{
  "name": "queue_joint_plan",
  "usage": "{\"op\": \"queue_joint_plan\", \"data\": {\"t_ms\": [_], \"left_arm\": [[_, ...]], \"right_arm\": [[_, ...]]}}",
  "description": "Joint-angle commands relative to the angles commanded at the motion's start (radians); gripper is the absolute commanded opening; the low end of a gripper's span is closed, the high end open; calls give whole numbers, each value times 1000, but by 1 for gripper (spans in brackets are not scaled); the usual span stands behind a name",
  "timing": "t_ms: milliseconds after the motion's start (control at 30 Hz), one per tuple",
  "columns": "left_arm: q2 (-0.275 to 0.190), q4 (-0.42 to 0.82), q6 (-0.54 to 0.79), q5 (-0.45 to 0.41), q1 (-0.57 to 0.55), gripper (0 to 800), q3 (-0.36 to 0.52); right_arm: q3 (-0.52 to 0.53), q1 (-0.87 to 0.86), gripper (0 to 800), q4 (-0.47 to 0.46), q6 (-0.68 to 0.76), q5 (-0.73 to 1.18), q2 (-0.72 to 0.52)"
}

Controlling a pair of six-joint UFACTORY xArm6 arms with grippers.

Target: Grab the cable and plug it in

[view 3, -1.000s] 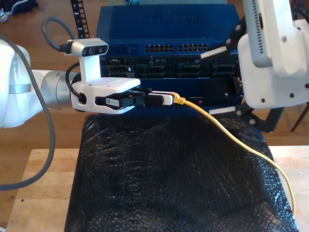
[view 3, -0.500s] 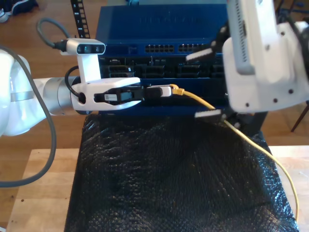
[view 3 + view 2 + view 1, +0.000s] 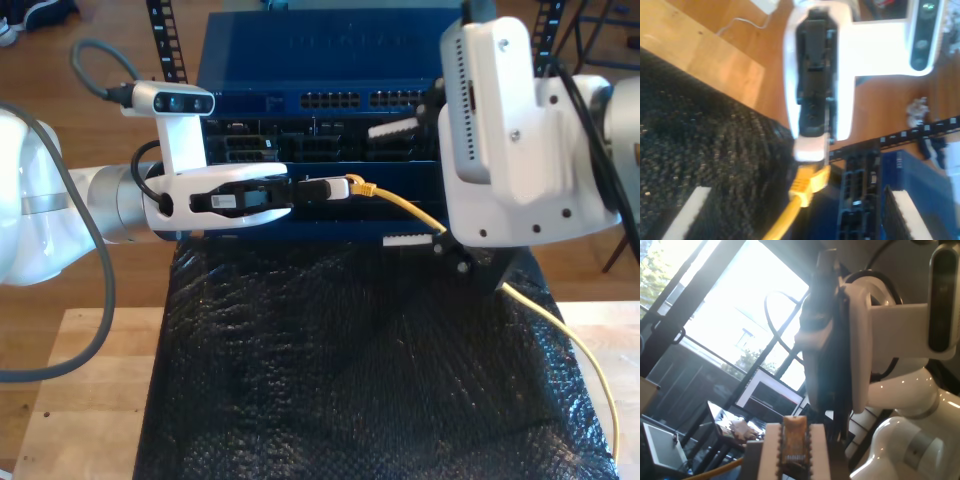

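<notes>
Yellow cable point(image 3: 405, 207): thin network lead; its tip is held in the air in front of the rack gear, and the lead slopes down towards the exterior view's right, passes behind my second gripper, then runs along the right edge of the black sheet.
Clear plug point(image 3: 794, 445): small, with gold contacts showing; it is pinched between 2 white ribbed pads point(image 3: 771, 450) in the first wrist view.
My first gripper point(image 3: 335, 188): reaches in level from the exterior view's left; jaws closed narrow on the plug end of the cable, with the yellow boot poking out just past the fingertips.
My second gripper point(image 3: 380, 186): comes in from the exterior view's right; jaws spread wide, 1 pad above the cable and 1 below, neither touching it; in the second wrist view its 2 pads point(image 3: 690, 212) flank the yellow boot with open room on each side.
Blue rack gear point(image 3: 340, 45): stacked units behind both grippers; rows of dark ports face the camera; whether the plug touches a port, I cannot tell.
Black sheet point(image 3: 350, 380): bubbled wrap covering the bench in front of the rack; bare of other things under the arms.
Wooden bench point(image 3: 90, 400): pale wood shows past the sheet's edge on the exterior view's left, and a small strip shows on the right.
</notes>
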Motion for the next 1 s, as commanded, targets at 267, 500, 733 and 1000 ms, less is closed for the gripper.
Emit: {"op": "queue_joint_plan", "data": {"t_ms": [267,500,733,1000], "left_arm": [[5,-2,-3,9,0,11,5],[9,-3,-3,21,0,11,8],[14,-26,-3,41,0,22,15],[15,-28,-3,54,0,22,15]], "right_arm": [[25,12,760,0,0,-44,-3],[29,41,757,0,2,-75,-6],[29,74,660,0,2,-112,-6],[29,75,547,0,3,-114,-6]]}}
